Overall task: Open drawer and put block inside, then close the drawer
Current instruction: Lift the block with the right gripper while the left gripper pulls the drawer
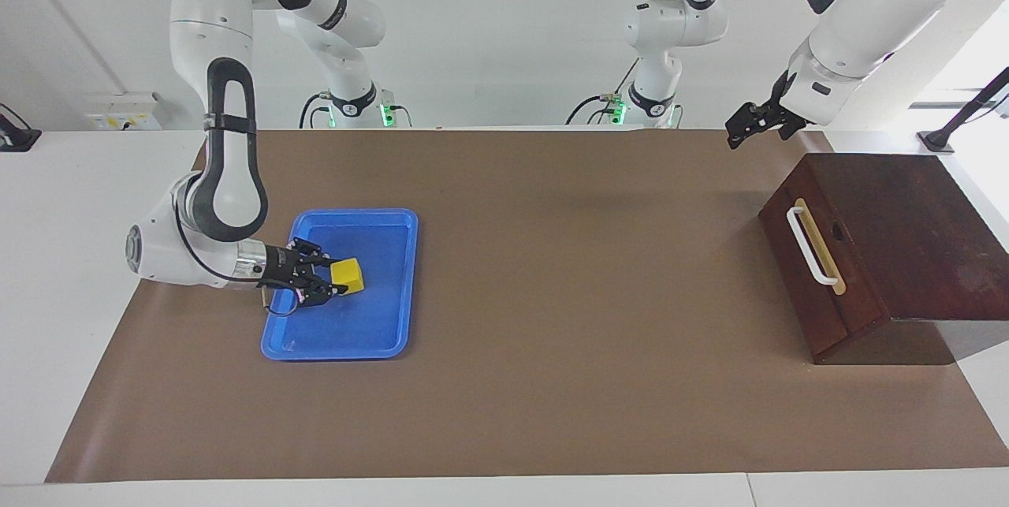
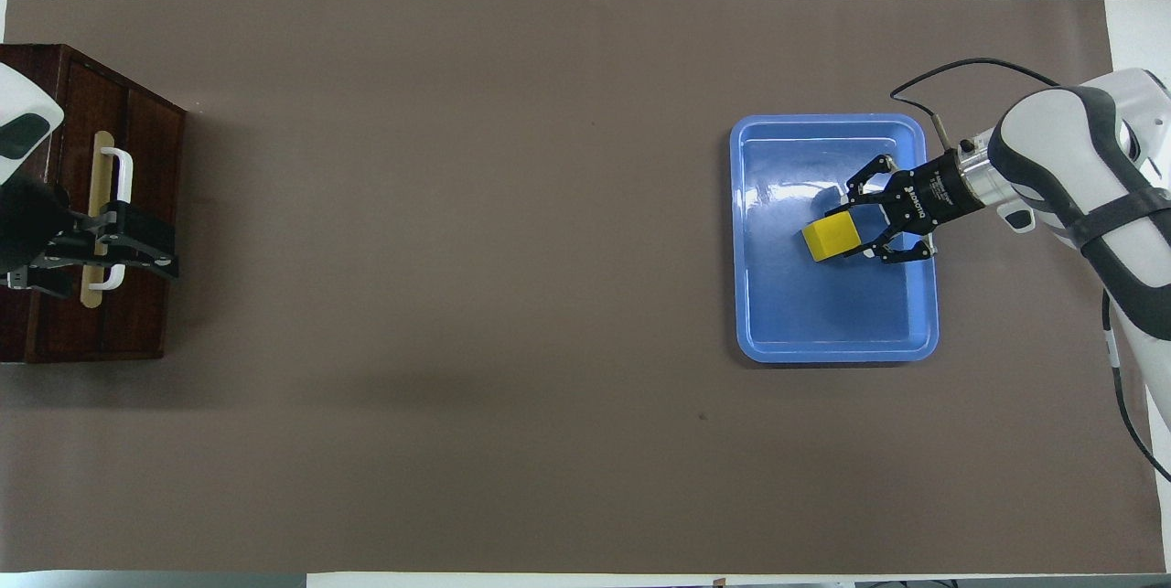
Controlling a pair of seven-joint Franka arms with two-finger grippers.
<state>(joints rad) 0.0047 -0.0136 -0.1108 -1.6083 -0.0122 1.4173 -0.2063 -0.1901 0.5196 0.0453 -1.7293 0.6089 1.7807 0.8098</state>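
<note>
The yellow block (image 1: 351, 275) is in the blue tray (image 1: 378, 333) toward the right arm's end of the table. My right gripper (image 1: 335, 278) reaches in low over the tray, its fingers shut on the block's sides; in the overhead view the gripper (image 2: 849, 236) holds the block (image 2: 828, 238). The drawer (image 1: 820, 270) of the dark brown box is closed, its white handle (image 1: 810, 247) facing the table's middle. My left gripper (image 1: 735, 130) is open, raised in the air beside the box. In the overhead view it (image 2: 165, 251) covers the handle (image 2: 119, 169).
The brown mat (image 1: 567, 294) covers the table between the tray and the box. A black stand base (image 1: 938, 140) sits on the white table edge next to the box, nearer to the robots.
</note>
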